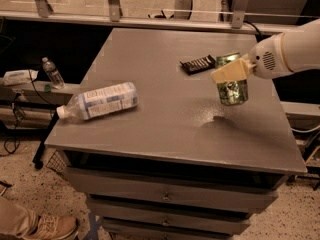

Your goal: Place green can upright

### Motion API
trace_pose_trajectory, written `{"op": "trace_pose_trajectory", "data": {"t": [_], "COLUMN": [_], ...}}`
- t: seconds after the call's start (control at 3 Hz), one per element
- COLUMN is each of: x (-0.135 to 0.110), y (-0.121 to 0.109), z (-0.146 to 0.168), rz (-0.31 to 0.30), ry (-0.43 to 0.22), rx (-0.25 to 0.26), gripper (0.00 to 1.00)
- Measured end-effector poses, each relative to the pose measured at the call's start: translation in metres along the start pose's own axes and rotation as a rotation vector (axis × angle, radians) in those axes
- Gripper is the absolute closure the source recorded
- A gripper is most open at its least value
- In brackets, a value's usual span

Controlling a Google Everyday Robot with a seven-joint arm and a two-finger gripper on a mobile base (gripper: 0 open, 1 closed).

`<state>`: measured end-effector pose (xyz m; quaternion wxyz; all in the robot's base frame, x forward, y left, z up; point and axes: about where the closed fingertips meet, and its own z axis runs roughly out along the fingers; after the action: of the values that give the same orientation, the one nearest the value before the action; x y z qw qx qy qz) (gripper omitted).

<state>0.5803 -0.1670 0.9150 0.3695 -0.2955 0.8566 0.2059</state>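
The green can (pixel 233 90) is slightly tilted, with pale swirly markings and a silver top rim. It hangs just above the grey table top (pixel 165 114) at the right side, with its shadow below it. My gripper (pixel 231 72) comes in from the right on a white arm (pixel 287 51). Its tan fingers (pixel 227 73) are shut on the can's upper part.
A clear plastic bottle (pixel 100 101) with a white-blue label lies on its side at the table's left. A flat black snack bar wrapper (pixel 198 64) lies behind the can. A small upright bottle (pixel 52 73) stands on a low shelf at the left. Drawers sit below the table top.
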Motion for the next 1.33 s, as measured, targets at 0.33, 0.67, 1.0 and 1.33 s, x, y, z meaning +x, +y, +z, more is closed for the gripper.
{"op": "trace_pose_trajectory", "data": {"t": [0.33, 0.67, 1.0, 1.33], "x": [-0.005, -0.006, -0.006, -0.009], "y": [-0.01, -0.015, -0.018, -0.013], "z": [0.005, 0.011, 0.017, 0.019], "rz": [-0.045, -0.086, -0.197, -0.252], "ry": [-0.156, -0.302, -0.403, -0.407], "rx": [-0.066, -0.114, -0.106, -0.104], "gripper": [1.0, 1.0, 1.0, 1.0]}}
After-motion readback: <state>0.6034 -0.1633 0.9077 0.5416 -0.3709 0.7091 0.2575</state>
